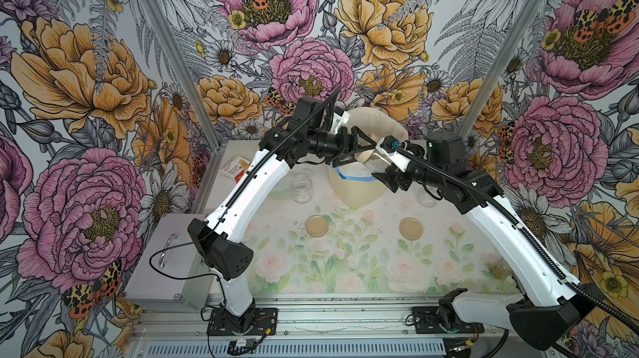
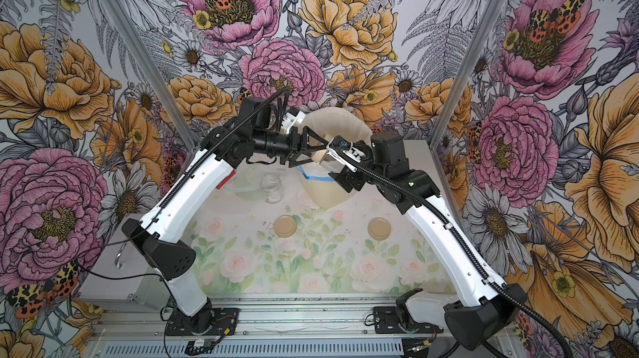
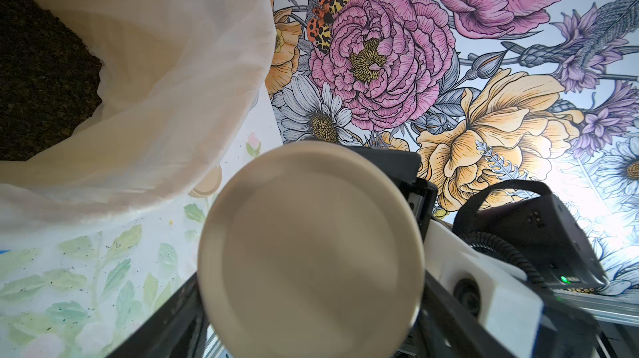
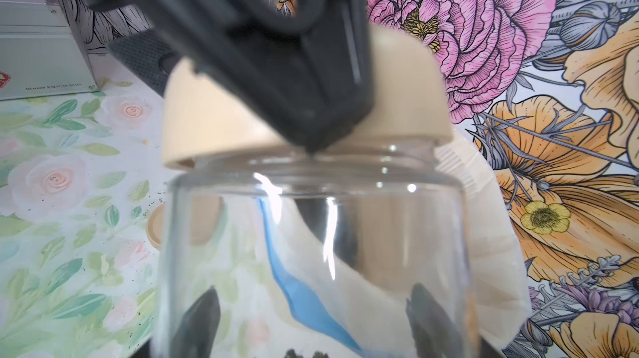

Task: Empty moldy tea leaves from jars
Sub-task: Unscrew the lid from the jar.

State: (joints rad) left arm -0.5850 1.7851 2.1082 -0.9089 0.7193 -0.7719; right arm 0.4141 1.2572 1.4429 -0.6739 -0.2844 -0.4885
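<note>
Arching over the bin (image 1: 349, 193), right jaws gripping a jar (image 4: 311, 252), left jaws its lid (image 3: 311, 249).

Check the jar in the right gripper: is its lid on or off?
On. In the right wrist view the tan lid sits on the jar's neck, left gripper gripping it.

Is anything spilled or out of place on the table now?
Yes, slightly. Small dark crumbs lie scattered on the floral mat beside the bin's bag, outside it; they look like spilled tea leaves. Two lids lie flat on the mat, seemingly just set aside.
</note>
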